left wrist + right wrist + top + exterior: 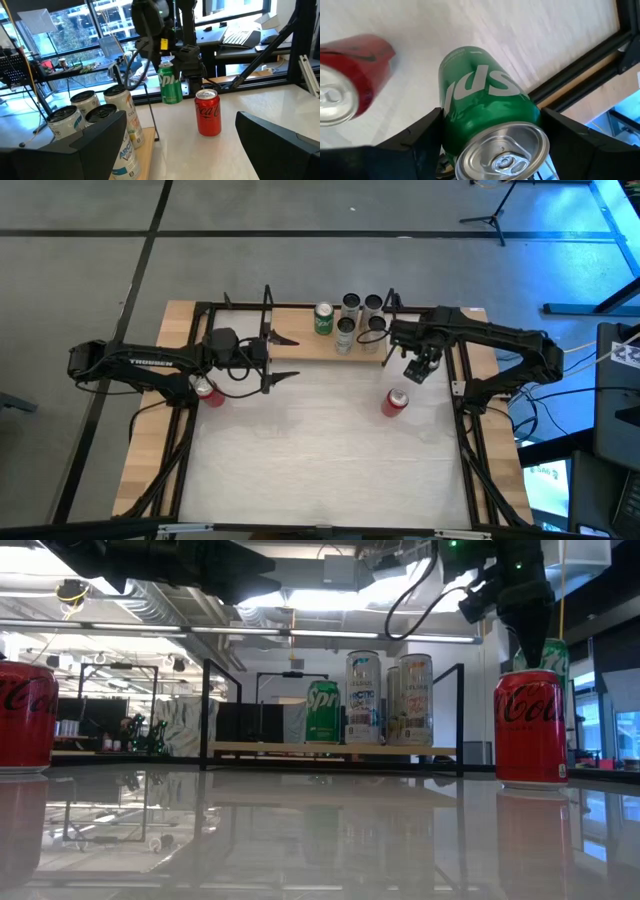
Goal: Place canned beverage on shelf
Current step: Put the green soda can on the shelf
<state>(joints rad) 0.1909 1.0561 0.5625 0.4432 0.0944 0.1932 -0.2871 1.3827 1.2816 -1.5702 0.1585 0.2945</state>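
Observation:
The shelf (305, 345), a light-wood board with black wire ends, stands at the table's far middle. It also shows in the low view (330, 748). On it stand a green can (323, 318) and several silver cans (360, 318). My right gripper (420, 367) is just right of the shelf and shut on a second green can (485, 100), which also shows in the left wrist view (170, 85). My left gripper (284, 357) is open and empty, near the shelf's left end. My right gripper pinches the green can's side wall just below its top rim (520, 117) between its two fingers (422, 137). The fingers come from above, pointing down. The can hangs upright below them (171, 92) and looks lifted a little off the table. The red can hides its base in the low view.
One red can (395, 401) stands on the white table just nearer than my right gripper. Another red can (208, 392) stands beside the left arm. Black frame rails (462, 390) run along the table's sides. White table top lies open toward the near edge (320, 470).

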